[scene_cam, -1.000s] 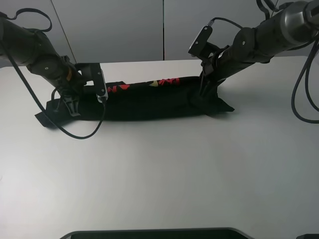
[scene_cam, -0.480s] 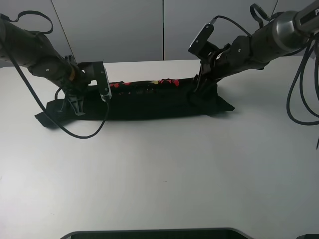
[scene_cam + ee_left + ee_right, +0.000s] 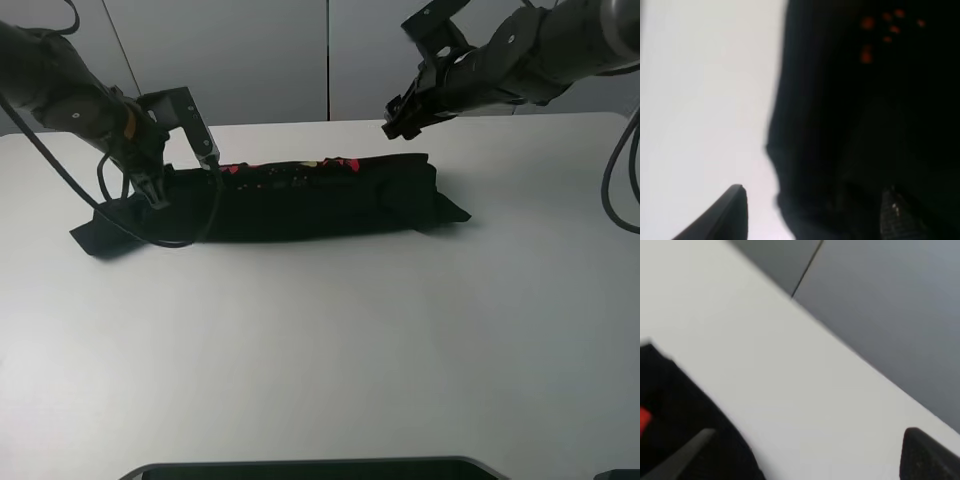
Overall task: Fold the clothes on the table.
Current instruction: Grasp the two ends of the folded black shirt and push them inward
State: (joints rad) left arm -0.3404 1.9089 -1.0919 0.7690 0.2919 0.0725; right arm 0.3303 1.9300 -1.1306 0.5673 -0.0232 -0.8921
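**A:** Since left gripper (image 3: 152, 190) and right gripper (image 3: 398, 122) both gape empty, what's next for the T-shirt (image 3: 310, 195), a long band on the table's (image 3: 330, 340) far half?

**B:** Probably regrasp both ends evenly and fold crosswise. A second ago both were pinching the cloth; now they've let go and lifted off.

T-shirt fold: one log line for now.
T-shirt: folded band on table | left gripper: open at one end | right gripper: open, clear above

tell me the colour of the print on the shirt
Mostly red on the black shirt; clearest in the exterior high view.
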